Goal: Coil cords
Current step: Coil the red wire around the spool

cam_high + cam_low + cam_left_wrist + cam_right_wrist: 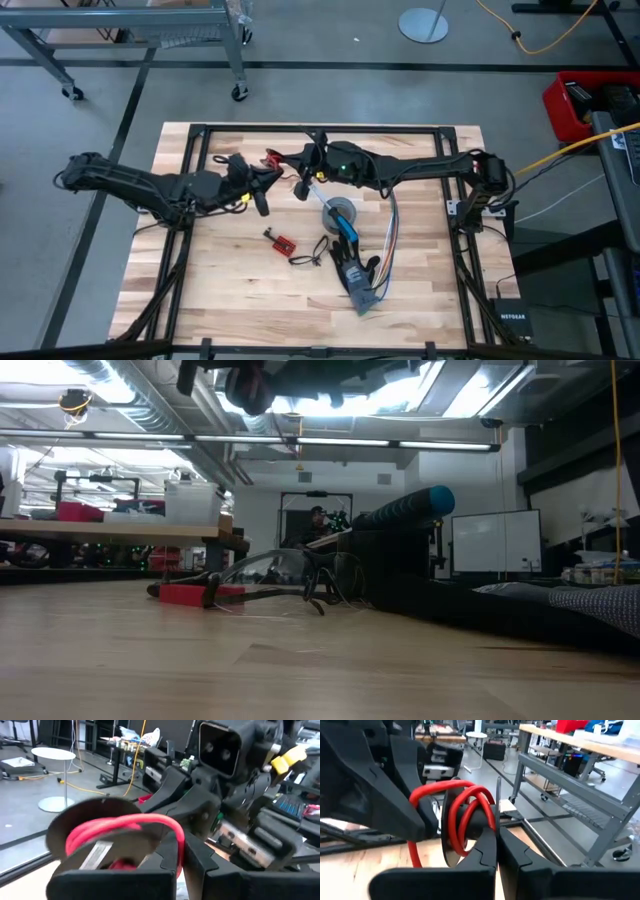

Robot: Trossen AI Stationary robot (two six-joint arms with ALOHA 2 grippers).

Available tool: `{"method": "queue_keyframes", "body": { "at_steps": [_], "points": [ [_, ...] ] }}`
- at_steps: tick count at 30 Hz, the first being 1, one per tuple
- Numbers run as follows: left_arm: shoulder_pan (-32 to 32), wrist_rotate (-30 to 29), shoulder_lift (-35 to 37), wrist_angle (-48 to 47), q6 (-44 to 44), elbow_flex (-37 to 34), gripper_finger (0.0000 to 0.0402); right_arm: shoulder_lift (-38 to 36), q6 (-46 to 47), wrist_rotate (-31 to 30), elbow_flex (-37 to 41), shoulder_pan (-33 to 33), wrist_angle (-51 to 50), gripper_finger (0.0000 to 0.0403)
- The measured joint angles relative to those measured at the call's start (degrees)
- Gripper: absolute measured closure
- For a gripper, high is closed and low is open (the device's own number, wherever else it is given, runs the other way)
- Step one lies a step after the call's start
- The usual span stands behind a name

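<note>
A: Up at the desk's twelve-o'clock edge, above the pale wooden desk (220,290), the two hands meet. Where is the cord?

B: Between them, off the desk. It is a thin red cord (465,815) looped in coils beside a thin dark disc (445,827), which I take for a spool. The high view shows only a red speck (270,158) between the two hands.

A: Which hand has it?

B: The right hand (497,851) has its fingers pressed nearly together, pinching the loops and the disc's edge. The left hand (181,851) also has its fingers almost pressed together; the red cord (125,825) arches over them against the disc (90,827), so it looks to be pinching only the cord's free end, though the contact itself is hidden.

A: So how does it lie from each?

B: From the left hand (262,180) the cord sits at about one o'clock; from the right hand (303,172), at about ten o'clock. Both are touching or just beside it, so neither is clearly nearer. The coil's axis seems to run across the desk from twelve to six o'clock, crosswise to the hands. I judge that the next wrap must go around that line.

A: And the rest?

B: The grey tape roll (341,213) and the small red board (283,241) lie apart, toward six o'clock.
</note>
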State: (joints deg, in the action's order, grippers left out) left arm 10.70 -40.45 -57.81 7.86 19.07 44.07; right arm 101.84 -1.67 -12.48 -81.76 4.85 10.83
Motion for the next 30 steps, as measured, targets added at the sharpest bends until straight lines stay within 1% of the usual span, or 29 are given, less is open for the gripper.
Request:
{"method": "queue_keyframes", "body": {
  "at_steps": [3,9,14,17,22,26,30],
  "points": [
    [0.0,0.0,-1.3,2.3,0.0,0.0,0.0400,0.3,0.3,-0.1,0.0,0.0,-0.2,0.0401],
    [0.0,0.0,-3.8,2.4,1.9,0.0,0.0400,0.5,1.7,0.5,0.0,0.0,2.8,0.0401],
    [0.0,0.0,-4.3,2.1,2.2,0.0,0.0400,0.5,1.8,0.7,0.0,0.0,3.1,0.0401],
    [0.4,-0.1,-4.3,0.9,2.6,0.0,0.0400,0.5,3.3,2.3,0.0,0.1,3.5,0.0401],
    [0.5,0.0,-4.3,-2.8,5.2,0.0,0.0400,0.6,5.2,6.2,0.0,0.6,8.0,0.0401],
    [0.5,-0.1,-4.3,-4.5,6.0,0.0,0.0400,0.6,5.8,6.5,0.0,0.5,9.1,0.0401],
    [0.7,-0.1,-4.2,-6.4,5.2,0.0,0.0400,0.3,5.8,6.6,0.0,0.5,8.0,0.0401]
  ]
}}
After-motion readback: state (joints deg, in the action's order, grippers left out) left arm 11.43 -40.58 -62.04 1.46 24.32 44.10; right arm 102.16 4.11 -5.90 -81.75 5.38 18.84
